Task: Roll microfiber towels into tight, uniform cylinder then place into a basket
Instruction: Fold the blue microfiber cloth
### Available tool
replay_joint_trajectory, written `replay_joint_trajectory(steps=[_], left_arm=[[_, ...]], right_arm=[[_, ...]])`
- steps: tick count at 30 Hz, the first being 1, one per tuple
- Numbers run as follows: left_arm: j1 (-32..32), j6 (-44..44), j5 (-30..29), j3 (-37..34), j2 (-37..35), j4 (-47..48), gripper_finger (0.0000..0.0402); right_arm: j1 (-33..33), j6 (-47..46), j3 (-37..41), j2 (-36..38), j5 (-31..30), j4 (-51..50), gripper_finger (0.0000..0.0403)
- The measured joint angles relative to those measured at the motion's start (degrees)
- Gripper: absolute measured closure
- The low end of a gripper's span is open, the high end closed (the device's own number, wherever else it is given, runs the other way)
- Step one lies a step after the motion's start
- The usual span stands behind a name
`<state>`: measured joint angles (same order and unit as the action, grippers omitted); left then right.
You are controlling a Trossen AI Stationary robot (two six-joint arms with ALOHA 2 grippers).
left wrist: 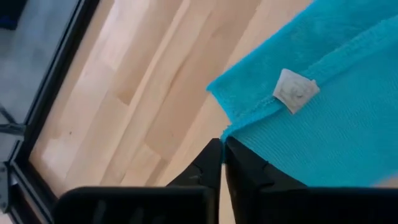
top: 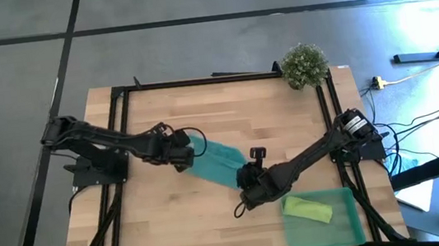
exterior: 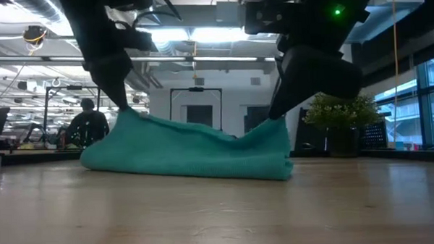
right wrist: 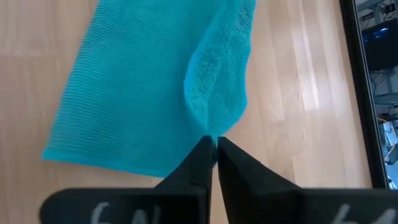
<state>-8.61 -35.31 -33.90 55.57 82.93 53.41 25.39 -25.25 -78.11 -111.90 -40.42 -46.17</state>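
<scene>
**Both pincers pinching the teal towel, lime roll in basket**

Nearest the front edge of the tabletop (top: pixel 214 223) we see the basket (top: pixel 350 232) at the right corner, with the lime green towel (top: pixel 307 209) rolled up and lying inside it.

Just beyond that, mid-table, the right pincer (right wrist: pixel 214 144) has its fingers nipped together on one edge of the teal towel (top: pixel 217 164), pulling a ridge of cloth up to the tips. The low view shows that end of the towel lifted off the wood.

The left pincer (left wrist: pixel 222 144) is on the towel's opposite end, fingers pressed together on the hemmed corner, close to a small white label (left wrist: pixel 295 91). That end is raised too; the middle of the towel sags between the two grips, and its lower part rests on the tabletop.

Far right corner: small potted plant (top: pixel 305 64), well apart from everything. In the room behind, a seated person (exterior: pixel 87 125) at a desk.
</scene>
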Motion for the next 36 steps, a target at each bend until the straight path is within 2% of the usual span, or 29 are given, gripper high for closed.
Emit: replay_joint_trajectory(steps=[6,11,17,22,28,32,36], left_arm=[[1.9,4.2,-0.6,-0.1,0.5,-0.4,0.0348],[3.4,4.4,-1.4,-0.1,0.4,-0.7,0.0323],[5.1,5.1,-1.4,-0.1,0.4,-0.9,0.0313],[6.4,6.0,-1.1,-0.1,0.4,-1.4,0.0314],[6.9,7.4,2.6,-0.1,0.4,-1.4,0.0321],[5.5,8.3,9.9,-0.1,0.4,-2.1,0.0321],[3.1,9.2,13.8,-3.4,0.3,-9.1,0.0321]], right_arm=[[-0.1,0.0,0.0,0.0,-0.3,0.0,0.034],[-0.7,0.0,0.0,0.0,-0.4,0.1,0.0296],[-1.5,0.0,0.0,0.0,-0.4,0.3,0.0253],[-1.9,0.0,0.0,0.0,1.7,0.9,0.0234],[-2.0,-0.2,0.0,0.0,4.7,3.7,0.0231],[-2.2,1.1,0.0,0.0,9.6,8.1,0.0231],[-2.7,0.0,0.0,-0.1,13.1,9.4,0.0231]])
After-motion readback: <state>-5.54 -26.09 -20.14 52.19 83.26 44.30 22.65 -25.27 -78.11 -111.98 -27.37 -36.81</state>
